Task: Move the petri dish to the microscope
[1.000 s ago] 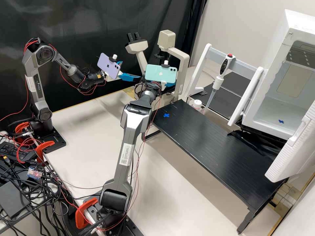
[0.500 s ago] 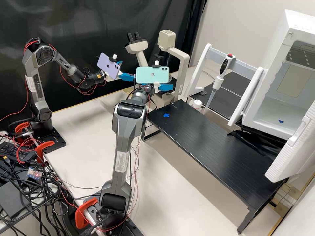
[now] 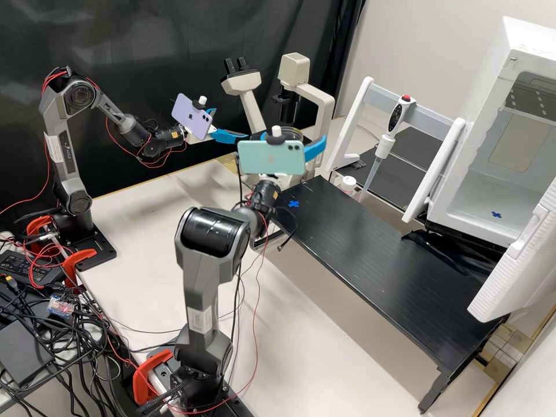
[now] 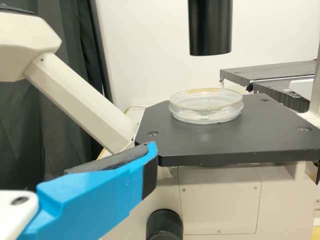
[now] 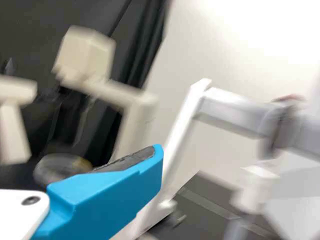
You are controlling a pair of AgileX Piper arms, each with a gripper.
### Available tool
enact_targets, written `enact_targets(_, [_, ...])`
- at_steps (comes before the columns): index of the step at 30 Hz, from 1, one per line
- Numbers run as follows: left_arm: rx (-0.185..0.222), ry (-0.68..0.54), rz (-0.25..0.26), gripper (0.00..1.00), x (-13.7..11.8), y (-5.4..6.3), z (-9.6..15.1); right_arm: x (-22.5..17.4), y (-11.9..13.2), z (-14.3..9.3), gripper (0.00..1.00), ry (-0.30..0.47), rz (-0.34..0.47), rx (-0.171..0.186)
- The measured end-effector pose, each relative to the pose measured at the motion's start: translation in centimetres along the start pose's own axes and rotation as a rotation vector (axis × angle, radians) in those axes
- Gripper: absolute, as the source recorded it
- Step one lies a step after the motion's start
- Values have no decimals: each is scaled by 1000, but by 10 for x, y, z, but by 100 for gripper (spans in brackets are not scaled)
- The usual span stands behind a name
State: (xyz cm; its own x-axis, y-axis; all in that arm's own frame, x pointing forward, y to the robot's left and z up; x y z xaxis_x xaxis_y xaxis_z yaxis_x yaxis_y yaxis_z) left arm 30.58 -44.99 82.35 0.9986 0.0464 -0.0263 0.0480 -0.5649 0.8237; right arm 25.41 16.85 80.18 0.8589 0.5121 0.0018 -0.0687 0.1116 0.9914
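Note:
In the high view my left gripper [image 3: 231, 124] stands open beside the microscope [image 3: 241, 83]. My right gripper [image 3: 294, 139], its blue fingers spread apart, is in front of the microscope, behind the teal phone. A clear round petri dish [image 4: 206, 107] lies flat on the black stage [image 4: 220, 144] under the dark condenser in the left wrist view. One finger of my left gripper [image 4: 150, 162] stands at the stage's near corner, apart from the dish. In the right wrist view the dish [image 5: 59, 168] is blurred, beyond a blue finger of my right gripper [image 5: 156, 162].
A long black raised shelf [image 3: 376, 260] with a blue cross runs to the right of the right arm. Behind it are a pipette [image 3: 385, 145] on a white stand and a small white-capped container [image 3: 348, 184]. An open white cabinet [image 3: 492, 197] stands at the right.
My right gripper has drawn back from the microscope stage toward its own base, and its fingers now show spread to both sides. The left arm has hardly moved.

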Motion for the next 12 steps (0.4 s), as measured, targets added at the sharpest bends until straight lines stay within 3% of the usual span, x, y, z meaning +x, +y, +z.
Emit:
enact_targets(4, [0,0,0,100,0,0,0,-36,36,28,100,-106,211,77])
enact_targets(12, [0,0,0,100,0,0,0,-72,61,73,100,-291,364,171])
